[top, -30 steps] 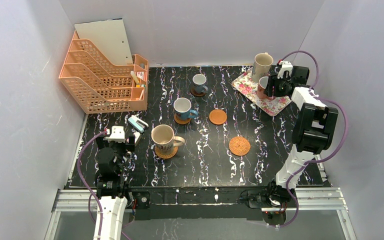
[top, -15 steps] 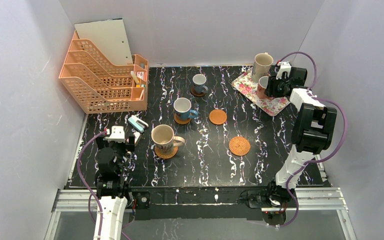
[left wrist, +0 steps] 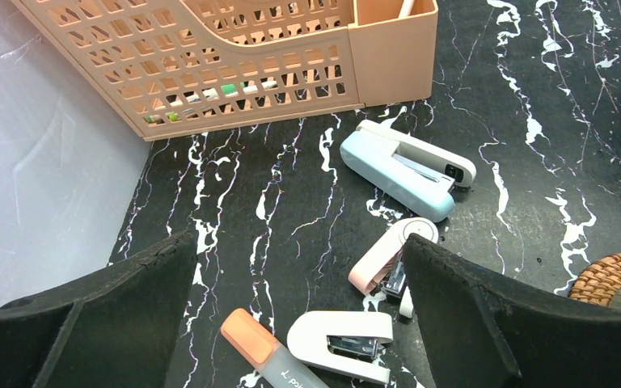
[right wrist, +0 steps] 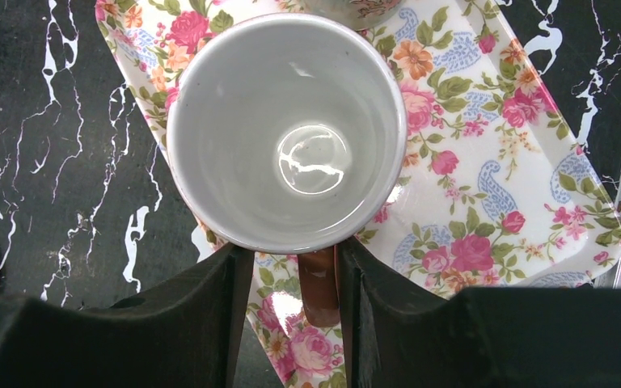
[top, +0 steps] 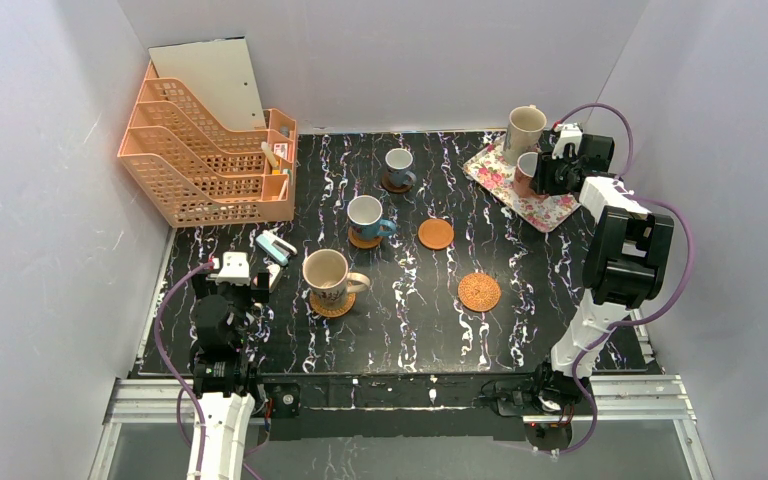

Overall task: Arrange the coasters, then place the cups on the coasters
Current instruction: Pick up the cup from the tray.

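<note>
A robot lab booth: plain white walls (top: 50, 230) enclose a black marbled surface (top: 410, 330), arms (top: 620, 250) bolted to a metal frame (top: 145, 400).

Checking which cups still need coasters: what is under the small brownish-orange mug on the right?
The small brownish-orange ceramic mug stands on the rectangular floral tray; no coaster shows around it. The patch directly beneath its base is covered by the mug.

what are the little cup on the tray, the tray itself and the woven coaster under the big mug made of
Small cup: looks like glazed ceramic; glossy white inside with sharp light reflections, brown handle.
Floral tray: smooth printed surface with slight sheen, probably plastic or melamine; uncertain.
Woven coaster: wicker or rattan, visible braided weave, matte orange-tan.
</note>
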Robot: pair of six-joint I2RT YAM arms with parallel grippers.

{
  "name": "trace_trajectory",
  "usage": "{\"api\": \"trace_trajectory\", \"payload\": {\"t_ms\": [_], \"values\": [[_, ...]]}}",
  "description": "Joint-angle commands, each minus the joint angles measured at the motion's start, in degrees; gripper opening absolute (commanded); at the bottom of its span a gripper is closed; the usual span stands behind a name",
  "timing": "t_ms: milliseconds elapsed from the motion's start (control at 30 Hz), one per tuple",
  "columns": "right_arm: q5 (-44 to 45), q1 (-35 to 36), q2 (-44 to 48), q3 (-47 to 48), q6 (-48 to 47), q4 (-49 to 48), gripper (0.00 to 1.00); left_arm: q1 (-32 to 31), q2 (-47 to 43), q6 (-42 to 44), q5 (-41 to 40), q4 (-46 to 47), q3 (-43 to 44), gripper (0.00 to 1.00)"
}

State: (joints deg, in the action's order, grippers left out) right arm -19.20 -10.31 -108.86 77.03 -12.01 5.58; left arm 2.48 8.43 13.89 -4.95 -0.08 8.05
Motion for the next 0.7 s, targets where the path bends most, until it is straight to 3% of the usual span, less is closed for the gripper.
{"api": "trace_trajectory", "payload": {"t_ms": [0, 333, 667], "values": [[0.2, 0.4, 1.2, 0.9, -0.3, -1.3, 0.49, 0.2, 0.1, 0.0, -0.5, 0.6, -0.5, 0.97], [0.3, 0.4, 0.8, 1.3, -0.4, -0.6, 0.43, 0.2, -0.1, 0.0, -0.6, 0.6, -0.5, 0.97], [0.0, 0.4, 0.1, 2.2, -0.7, 0.7, 0.3, 0.2, -0.1, 0.0, -0.6, 0.6, -0.5, 0.97]]}}
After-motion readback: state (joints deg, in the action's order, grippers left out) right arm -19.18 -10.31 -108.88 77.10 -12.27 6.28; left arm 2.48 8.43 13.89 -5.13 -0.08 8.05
